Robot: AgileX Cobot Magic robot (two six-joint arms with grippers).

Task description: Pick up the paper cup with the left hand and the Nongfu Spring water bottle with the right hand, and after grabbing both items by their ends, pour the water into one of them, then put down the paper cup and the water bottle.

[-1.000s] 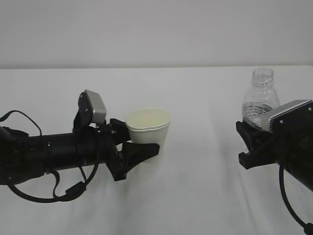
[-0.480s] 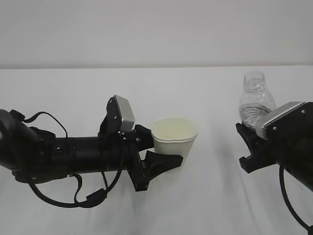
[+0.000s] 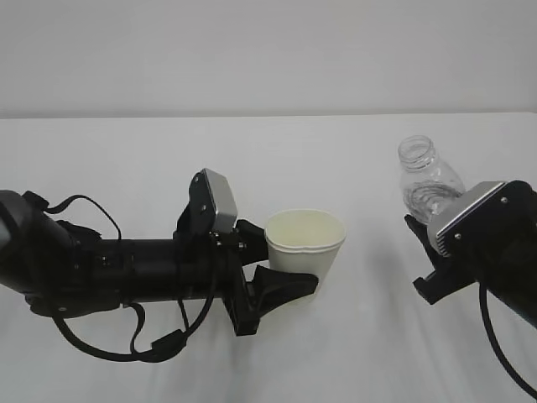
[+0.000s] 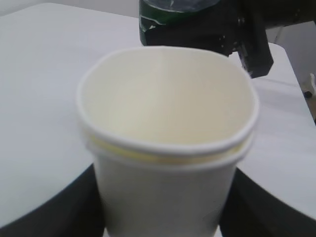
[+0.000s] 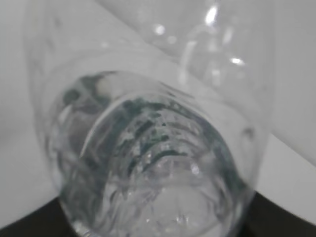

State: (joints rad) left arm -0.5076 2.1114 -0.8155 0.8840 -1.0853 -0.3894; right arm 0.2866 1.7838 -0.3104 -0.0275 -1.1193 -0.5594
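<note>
The white paper cup [image 3: 304,243] stands upright above the table, just right of centre, with my left gripper [image 3: 285,262] shut on its lower half. In the left wrist view the paper cup [image 4: 168,148] fills the frame, its cream inside bare, with black fingers [image 4: 47,212] on both sides. The clear, capless Nongfu Spring water bottle [image 3: 426,183] leans left, mouth towards the cup, and my right gripper [image 3: 426,252] is shut on its lower part. Water [image 5: 163,197] glints inside the bottle [image 5: 148,143]. The bottle's green label [image 4: 168,12] shows beyond the cup's rim.
A white cloth covers the table [image 3: 268,151], with a pale wall behind. The right arm's grey wrist camera [image 3: 470,214] hides the bottle's lower half in the exterior view. A wide gap separates the cup's rim from the bottle's mouth.
My left arm has carried the cup rightwards and slightly lower, towards the middle. The bottle has tipped from upright to leaning left, its mouth closer to the cup.
</note>
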